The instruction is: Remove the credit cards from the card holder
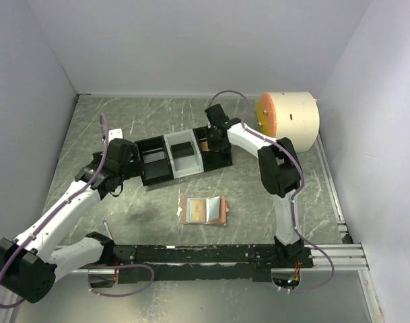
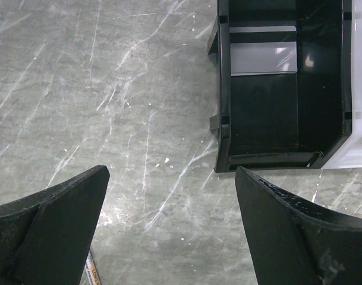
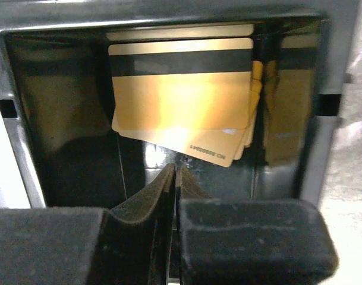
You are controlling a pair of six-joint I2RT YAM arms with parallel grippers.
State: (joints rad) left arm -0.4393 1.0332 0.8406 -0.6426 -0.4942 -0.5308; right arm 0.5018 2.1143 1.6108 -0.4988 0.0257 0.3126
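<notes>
The salmon-pink card holder [image 1: 205, 210] lies open and flat on the table in front of the tray, far from both grippers. Several gold credit cards [image 3: 181, 95] with a black stripe lie stacked in the right-hand compartment of the black-and-grey tray [image 1: 154, 182]. My right gripper [image 3: 176, 169] hangs over that compartment, shut with nothing between its fingers, its tips just short of the cards. A dark card [image 1: 183, 149] lies in the middle compartment and a pale card [image 2: 264, 56] in the left one. My left gripper [image 2: 172, 172] stands wide open over bare table beside the tray's left end.
A large cream cylinder [image 1: 289, 121] with an orange face stands at the back right, close to the right arm. A pen [image 1: 107, 229] lies near the left arm's base. White walls close in the table on three sides.
</notes>
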